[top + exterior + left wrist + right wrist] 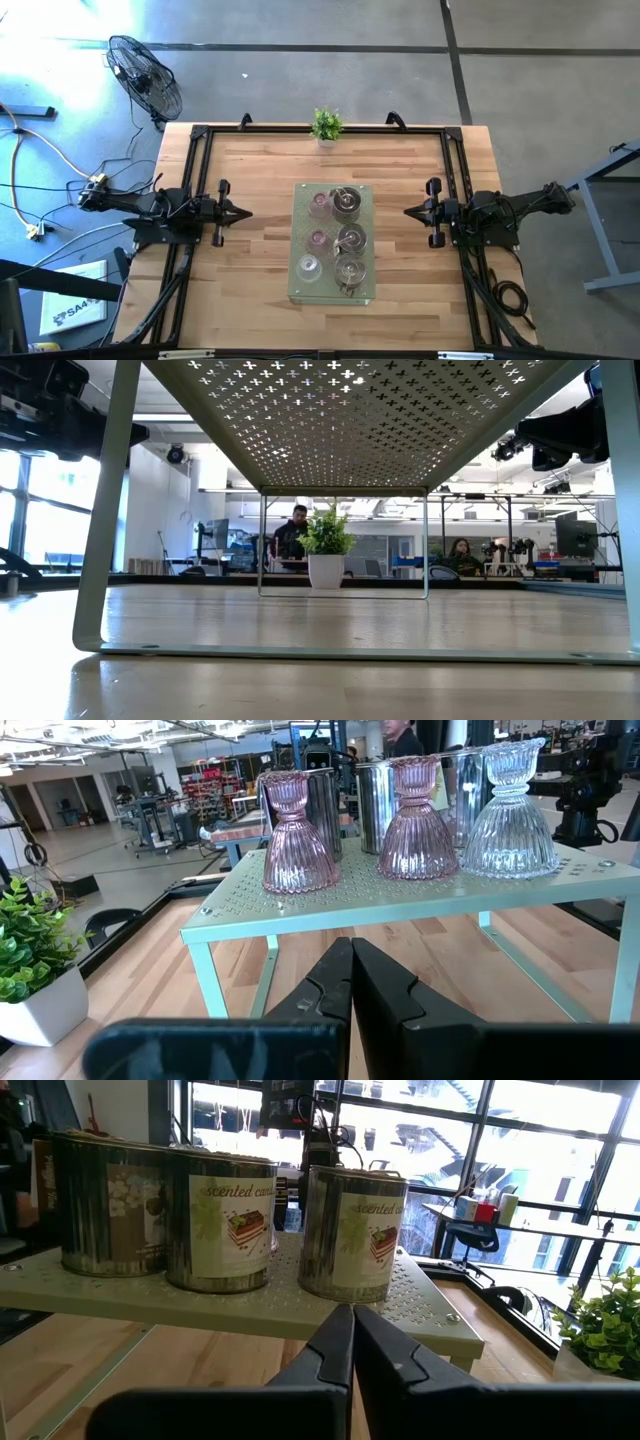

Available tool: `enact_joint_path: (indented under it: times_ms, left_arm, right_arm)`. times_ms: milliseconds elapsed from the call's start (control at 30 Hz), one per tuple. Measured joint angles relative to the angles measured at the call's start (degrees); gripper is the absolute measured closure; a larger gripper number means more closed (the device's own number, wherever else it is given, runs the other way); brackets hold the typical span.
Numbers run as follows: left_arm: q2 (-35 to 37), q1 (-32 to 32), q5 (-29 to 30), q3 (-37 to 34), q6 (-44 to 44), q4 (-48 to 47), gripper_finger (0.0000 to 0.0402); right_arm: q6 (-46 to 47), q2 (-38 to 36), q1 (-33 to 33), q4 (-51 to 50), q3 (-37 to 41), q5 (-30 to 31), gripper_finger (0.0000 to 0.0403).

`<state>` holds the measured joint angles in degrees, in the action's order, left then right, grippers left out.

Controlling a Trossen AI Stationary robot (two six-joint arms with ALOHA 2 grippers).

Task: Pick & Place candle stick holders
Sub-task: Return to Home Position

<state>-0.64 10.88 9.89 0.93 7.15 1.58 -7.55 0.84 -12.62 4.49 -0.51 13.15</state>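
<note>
Several candle stick holders stand by their bases on a pale green perforated stand (296, 292) at mid-table. Two pink glass ones (297, 835) (416, 820) and a clear glass one (512, 815) line the stand's left side. Three silvery tins (105, 1205) (220, 1220) (352, 1235) with labels line its right side. My left gripper (243, 212) hovers level, shut, left of the stand with nothing in it. My right gripper (408, 211) hovers level, shut, right of the stand, also with nothing in it. Both point at the stand.
A small green potted plant (326, 125) stands at the table's far edge, behind the stand. A black frame (200, 135) runs along the table's sides. Bare wood lies between each gripper and the stand. People sit in the room beyond (293, 530).
</note>
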Motion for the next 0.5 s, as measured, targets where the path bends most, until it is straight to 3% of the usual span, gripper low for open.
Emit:
enact_joint_path:
  times_ms: [500]
  left_arm:
    - [0.0,0.0,0.0,0.0,0.0,0.0,0.0400]
  right_arm:
    - [0.0,0.0,0.0,0.0,0.0,0.0,0.0398]
